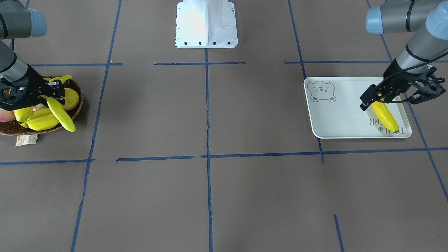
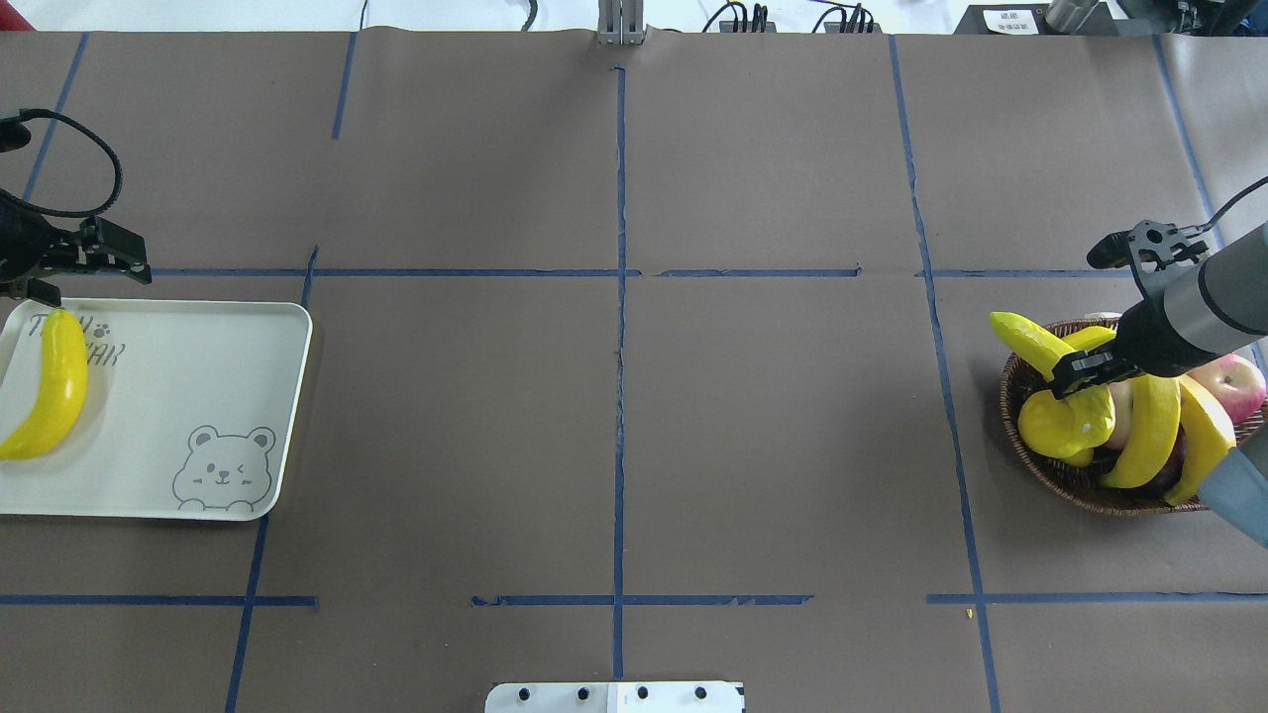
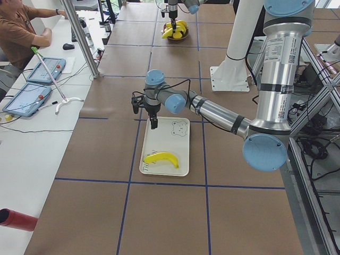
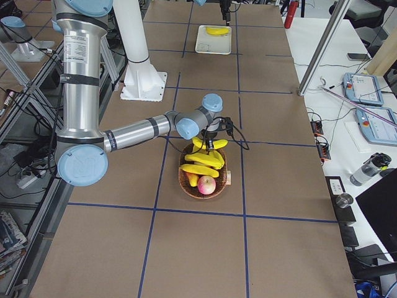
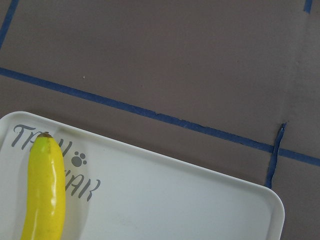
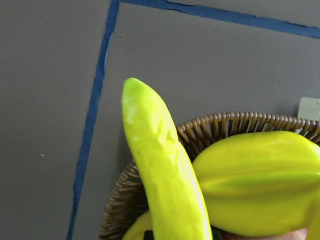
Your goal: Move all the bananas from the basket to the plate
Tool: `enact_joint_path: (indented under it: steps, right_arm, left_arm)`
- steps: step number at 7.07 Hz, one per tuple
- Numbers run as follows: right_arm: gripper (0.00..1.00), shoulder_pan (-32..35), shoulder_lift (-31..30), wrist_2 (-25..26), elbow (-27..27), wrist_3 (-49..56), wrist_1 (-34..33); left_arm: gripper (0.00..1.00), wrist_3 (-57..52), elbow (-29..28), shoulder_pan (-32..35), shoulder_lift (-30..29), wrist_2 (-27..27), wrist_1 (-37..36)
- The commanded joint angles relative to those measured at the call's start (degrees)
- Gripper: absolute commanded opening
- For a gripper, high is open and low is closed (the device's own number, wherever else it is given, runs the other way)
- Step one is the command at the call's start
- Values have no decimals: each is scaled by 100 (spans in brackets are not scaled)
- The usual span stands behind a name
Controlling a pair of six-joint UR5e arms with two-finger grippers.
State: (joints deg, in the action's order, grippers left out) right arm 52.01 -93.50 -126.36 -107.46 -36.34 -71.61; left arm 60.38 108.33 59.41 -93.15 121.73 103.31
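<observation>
The basket (image 2: 1065,485) sits at the table's right end in the overhead view. My right gripper (image 2: 1080,368) is closing on a banana (image 2: 1025,342) whose tip sticks out over the basket's rim; it fills the right wrist view (image 6: 160,170). Two more bananas (image 2: 1149,426) lie in the basket. The plate (image 2: 178,396) is at the table's left end with one banana (image 2: 50,391) lying along its outer side. My left gripper (image 2: 89,282) is open and empty, high above the plate's far corner, by that banana's tip (image 5: 46,137).
A ridged yellow-green starfruit (image 2: 1065,426) and a red apple (image 2: 1233,381) share the basket. A paper tag (image 1: 26,140) lies beside its rim. The robot's white base (image 1: 206,24) stands at the table's middle edge. Blue tape lines cross the brown table (image 2: 614,416).
</observation>
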Motion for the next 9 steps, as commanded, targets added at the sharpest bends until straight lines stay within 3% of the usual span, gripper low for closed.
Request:
enact_joint_path:
  steps: [1, 4, 6, 8, 9]
  right_arm:
    - [6, 89, -45, -91, -125, 4, 7]
    - [0, 669, 16, -468, -511, -5, -10]
    - [0, 583, 584, -434, -670, -127, -71]
    - [0, -30, 1620, 73, -810, -1081, -868]
    - [0, -494, 2042, 755, -1003, -1538, -1350]
  left_arm:
    - [100, 0, 4, -8, -1, 0, -12]
    - [100, 0, 22, -8, -132, 114, -4]
    - [100, 26, 4, -173, -719, 149, 23]
    - [100, 910, 4, -656, -1429, 158, 41]
    - [100, 1453, -22, -885, -1756, 141, 58]
